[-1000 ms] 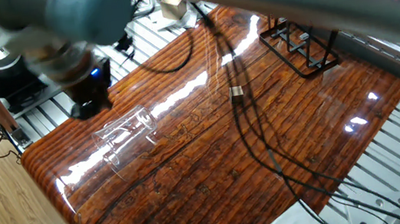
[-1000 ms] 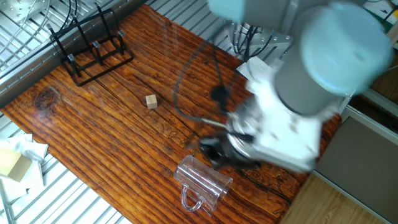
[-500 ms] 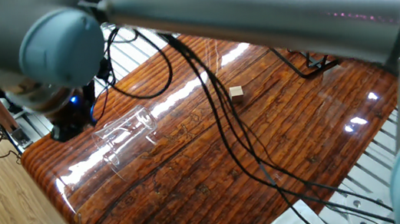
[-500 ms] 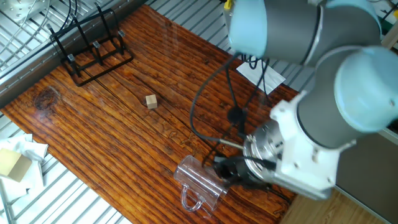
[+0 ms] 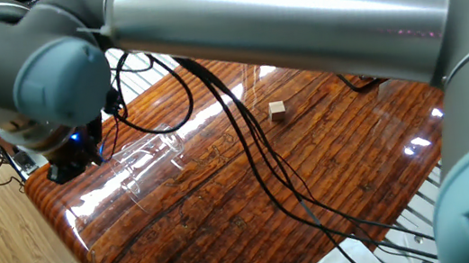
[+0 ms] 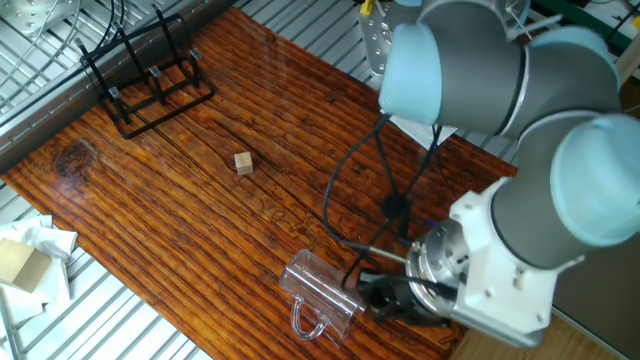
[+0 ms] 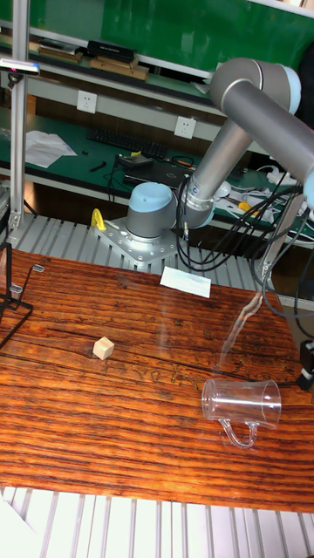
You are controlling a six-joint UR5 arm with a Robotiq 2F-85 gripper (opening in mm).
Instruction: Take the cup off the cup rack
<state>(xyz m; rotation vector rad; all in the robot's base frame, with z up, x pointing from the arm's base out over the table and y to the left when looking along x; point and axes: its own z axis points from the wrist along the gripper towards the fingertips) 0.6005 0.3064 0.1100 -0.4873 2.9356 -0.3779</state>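
The clear glass cup [image 6: 322, 290] lies on its side on the wooden table, near one edge, with its handle pointing to that edge. It also shows as the cup [image 5: 145, 157] and the cup [image 7: 242, 403]. The black wire cup rack [image 6: 150, 75] stands far off at the opposite corner with no cup on it; only a bit of the rack [image 7: 9, 296] shows at the tall view's left edge. My gripper [image 6: 388, 298] hangs low just beside one end of the cup, apart from it. How its dark fingers stand is not clear.
A small wooden cube [image 6: 243, 163] sits mid-table. A white paper [image 7: 185, 281] lies near the robot base. Black cables trail over the table from the arm. A silver wire frame [image 6: 40, 15] and a crumpled tissue with a box [image 6: 25, 255] lie off the wood.
The gripper has slid down past the cup toward the table's edge and now sits by the cup's end. The cup, cube and rack have not moved.
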